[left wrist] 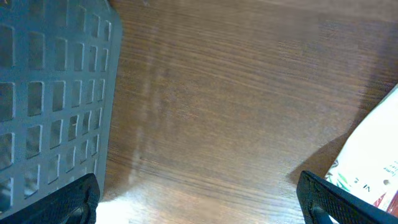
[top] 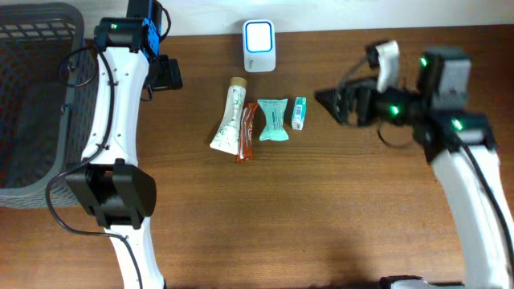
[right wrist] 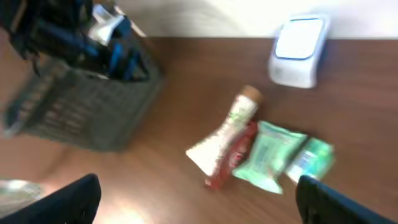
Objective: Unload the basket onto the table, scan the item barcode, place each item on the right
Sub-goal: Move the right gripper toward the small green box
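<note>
- Hanging over the table (top: 337,225) with its jaws wide apart, the right pincer (top: 328,103) is gripping nothing
- The left pincer (top: 166,74) is also standing fully spread and empty, with only bare wood showing between its fingers
- Four items are lying in a row between the two pincers, ahead of the right pincer's tips
- A small green box (top: 299,113) is lying nearest to the right pincer, then a teal packet (top: 273,120) and a red sachet (top: 247,132), and a white tube (top: 229,120) is lying nearest to the left pincer
- The scanner (top: 259,46), a white unit with a lit face, is sitting beyond the row, about midway across between both pincers
- A grey basket (top: 32,96) is standing on the far side of the left pincer, away from the items
- Which item is meant I am not able to tell; I am judging the small green box the likely one, being closest to the right pincer
- This box is looking light and fairly stiff, so I am advising a gentle hold across its narrow sides near the middle, because thin card is crushing easily
- The packet and the sachet are looking soft and slippery; the tube is probably giving way in the body and is better held near its cap
- No barcode is showing, so any hold should be leaving the printed faces uncovered
</note>
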You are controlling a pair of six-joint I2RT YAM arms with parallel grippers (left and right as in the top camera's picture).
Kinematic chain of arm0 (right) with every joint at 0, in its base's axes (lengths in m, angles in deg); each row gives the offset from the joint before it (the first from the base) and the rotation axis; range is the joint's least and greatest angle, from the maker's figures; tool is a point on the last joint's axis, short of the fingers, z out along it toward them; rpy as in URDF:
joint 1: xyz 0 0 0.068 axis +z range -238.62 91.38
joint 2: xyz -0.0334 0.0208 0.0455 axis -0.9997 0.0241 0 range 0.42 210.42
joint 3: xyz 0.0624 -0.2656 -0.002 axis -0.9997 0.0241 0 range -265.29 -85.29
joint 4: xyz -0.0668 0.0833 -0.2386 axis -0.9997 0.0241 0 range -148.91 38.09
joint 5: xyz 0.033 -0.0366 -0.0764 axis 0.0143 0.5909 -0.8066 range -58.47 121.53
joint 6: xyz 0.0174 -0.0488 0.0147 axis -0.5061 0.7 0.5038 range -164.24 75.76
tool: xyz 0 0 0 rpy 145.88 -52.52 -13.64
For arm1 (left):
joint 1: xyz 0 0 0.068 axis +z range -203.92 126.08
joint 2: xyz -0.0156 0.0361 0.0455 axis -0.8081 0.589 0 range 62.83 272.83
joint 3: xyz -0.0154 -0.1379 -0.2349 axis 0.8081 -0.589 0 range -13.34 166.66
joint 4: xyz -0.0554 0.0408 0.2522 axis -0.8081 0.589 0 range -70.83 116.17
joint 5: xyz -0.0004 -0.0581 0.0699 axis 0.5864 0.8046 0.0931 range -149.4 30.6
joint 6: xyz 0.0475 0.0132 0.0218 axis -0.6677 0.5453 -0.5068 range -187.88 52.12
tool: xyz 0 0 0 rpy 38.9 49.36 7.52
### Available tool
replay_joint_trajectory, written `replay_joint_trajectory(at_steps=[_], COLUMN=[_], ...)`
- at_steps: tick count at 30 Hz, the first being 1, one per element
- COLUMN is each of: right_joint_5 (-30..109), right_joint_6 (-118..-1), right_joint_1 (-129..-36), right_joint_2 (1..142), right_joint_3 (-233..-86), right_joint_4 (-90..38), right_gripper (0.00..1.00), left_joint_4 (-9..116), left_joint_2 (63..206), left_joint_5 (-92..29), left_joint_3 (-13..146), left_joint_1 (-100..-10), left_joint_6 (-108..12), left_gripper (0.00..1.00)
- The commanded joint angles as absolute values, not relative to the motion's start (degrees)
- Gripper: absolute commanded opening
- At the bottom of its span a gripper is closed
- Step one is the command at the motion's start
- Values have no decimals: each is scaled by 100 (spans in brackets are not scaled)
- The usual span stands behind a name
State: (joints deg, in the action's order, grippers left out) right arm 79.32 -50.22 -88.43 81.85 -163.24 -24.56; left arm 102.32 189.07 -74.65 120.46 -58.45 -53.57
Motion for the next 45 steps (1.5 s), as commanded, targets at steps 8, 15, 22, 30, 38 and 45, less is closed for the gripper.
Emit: replay_joint_trajectory(at_steps=[8,15,22,30,38,45], right_joint_5=[4384,2804,2227,2865,2677,1643], right_joint_6=[-7435,-7378,-6912,-8733,-8713,-8650], right_joint_1=[-7178,-7152,-7381,-7176,-7062,-7071], right_joint_2=[10987,11521,11521,11921,12681,12694], right_joint_3=[-16414,-16414,-17642,-17839,-17839,-17841], right_joint_4=[-4117,-3721,-1984,-2694,-2755,-1662], right_gripper=[58,57,62,58,51,36], left_joint_4=[10221,10221,10221,10221,10221,10221], left_joint_2=[18946,18946,18946,18946,18946,18946], left_joint_5=[-7462,-7462,-7462,-7462,-7462,-7462], left_joint_3=[12050,12050,12050,12050,12050,12050], left_joint_1=[-5852,-5852,-5852,-5849,-5852,-5852], left_joint_6=[-5408,-5408,-5408,-5408,-5408,-5408], left_gripper=[99,99,99,99,99,99])
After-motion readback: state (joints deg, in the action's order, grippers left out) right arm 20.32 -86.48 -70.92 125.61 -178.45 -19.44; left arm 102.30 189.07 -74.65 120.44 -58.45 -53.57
